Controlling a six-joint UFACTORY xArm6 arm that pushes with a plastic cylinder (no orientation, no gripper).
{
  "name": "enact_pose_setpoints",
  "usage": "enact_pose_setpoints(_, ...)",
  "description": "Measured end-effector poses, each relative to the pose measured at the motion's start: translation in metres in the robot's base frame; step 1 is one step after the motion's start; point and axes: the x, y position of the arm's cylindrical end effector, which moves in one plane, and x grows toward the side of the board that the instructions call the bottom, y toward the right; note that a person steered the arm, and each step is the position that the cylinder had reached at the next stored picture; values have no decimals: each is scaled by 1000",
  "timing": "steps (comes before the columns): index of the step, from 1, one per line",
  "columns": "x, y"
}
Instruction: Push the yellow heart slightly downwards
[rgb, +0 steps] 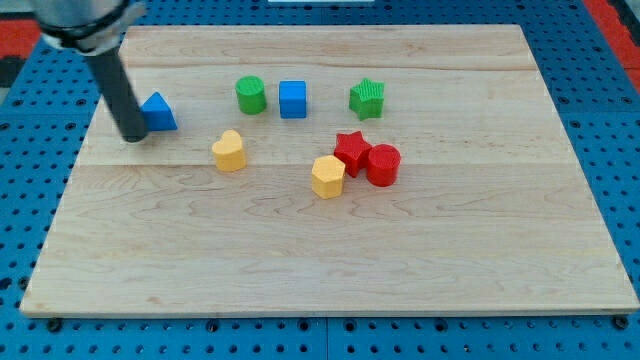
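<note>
The arm carries no pincer, so there is nothing to call released or clenched; it ends in a dark rod that comes down from the far left corner of the view, and its tip (133, 137) rests on the wooden counter (300, 260) at the left side; the tip sits just beside the blue triangular block (158, 112), on that block's left and slightly nearer, so close that touching or a thin gap cannot be told apart.

The yellow heart (229, 151) lies to the right of the tip and a little nearer, left of the counter's middle, with open wood all around it; the tip is well apart from it.

In the far row, from left to right, stand a green cylinder (250, 95), a blue cube (292, 99) just beside it, and a green star (367, 98) farther right; nearer and right of the middle is a tight cluster; a red star (351, 150) touches a red cylinder (383, 165) on its right, and a yellow hexagonal block (327, 176) presses against the red star's near left side.

Around the counter lies a blue perforated board (610, 120).
</note>
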Motion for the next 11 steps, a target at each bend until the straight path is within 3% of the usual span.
enact_pose_setpoints(1,-26,9)
enact_pose_setpoints(3,-36,61)
enact_pose_setpoints(5,-1,77)
enact_pose_setpoints(9,-38,87)
enact_pose_setpoints(11,-16,121)
